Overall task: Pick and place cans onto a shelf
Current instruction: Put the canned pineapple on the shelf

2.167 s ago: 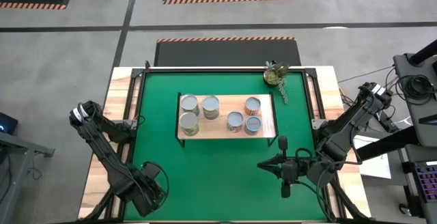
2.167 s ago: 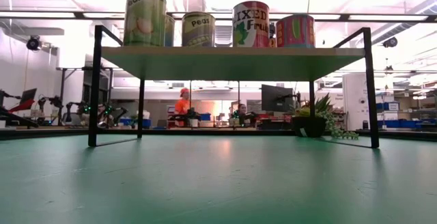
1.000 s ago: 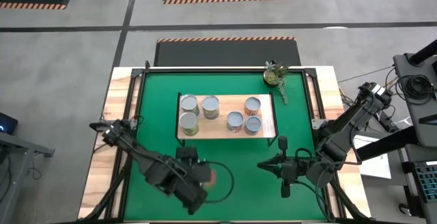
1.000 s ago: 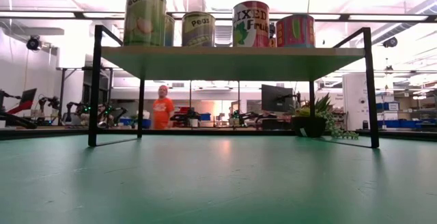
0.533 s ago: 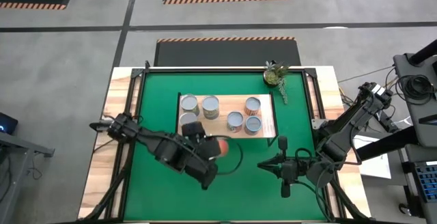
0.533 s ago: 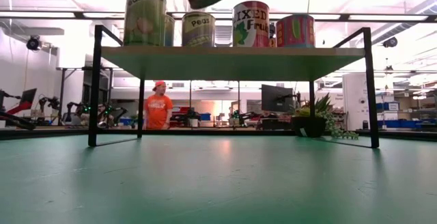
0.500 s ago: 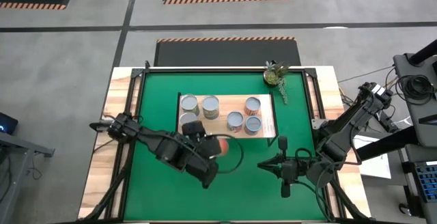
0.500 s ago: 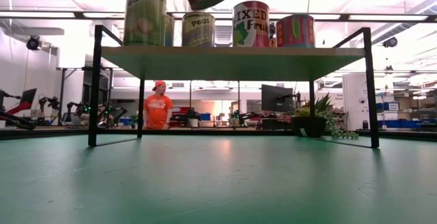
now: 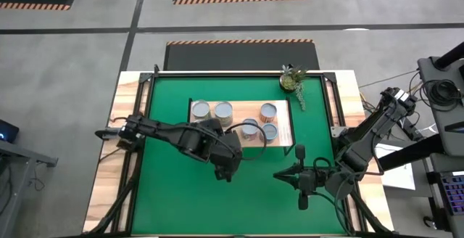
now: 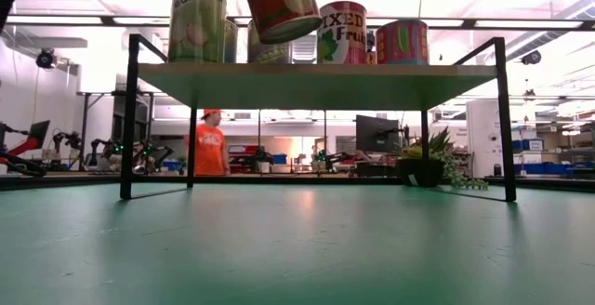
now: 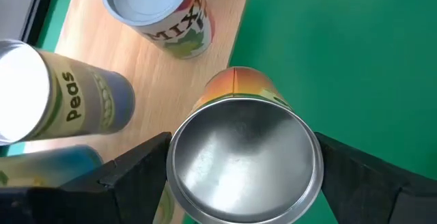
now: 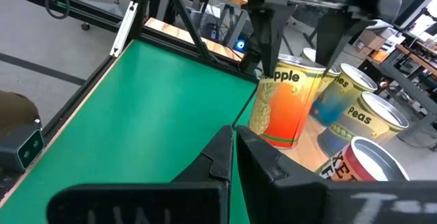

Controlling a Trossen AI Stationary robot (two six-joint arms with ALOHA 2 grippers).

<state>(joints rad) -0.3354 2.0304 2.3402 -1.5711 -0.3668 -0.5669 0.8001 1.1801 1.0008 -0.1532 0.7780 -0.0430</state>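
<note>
step: carry-to-place. Left gripper [image 11: 239, 183] has an orange-red can [image 12: 283, 108] clamped between its fingers [image 11: 130, 176], jaws spread wide round the can's body. Can hangs tilted above the shelf's [image 9: 286, 140] near edge, about mid-length; not yet touching the wood, judging by the low view, where it floats above the shelf top.
next move: prob. bring the can upright, pick a bare patch of shelf top at the near edge between the standing cans, lower till the base sits flat, then let go. Gap is tight – the peas can [image 11: 65, 104] and the mixed-fruit can [image 11: 160, 9] stand close by, so a tilted descent could knock one.
progress: approx. five cans already on the shelf in the high view, some part-hidden by the left arm; held one would be the next. Exact count can't be told.
right gripper [image 9: 284, 174]: parked over the green mat [image 9: 167, 194] nr the bench's near right corner, fingers pressed together, holding nothing.
bench: pale wood border, green mat over most of it; shelf sits on the mat toward the far edge, centre.
shelf: light wood top, thin black frame, legs on the mat.
plant [image 9: 292, 80]: small potted green, far right corner of the mat, well apart from the work.
room: open workshop w/ grey floor, hazard-striped mats beyond the bench's far edge; low view shows desks, monitors, other rigs and a person in an orange top [image 10: 210, 149] standing well behind.
</note>
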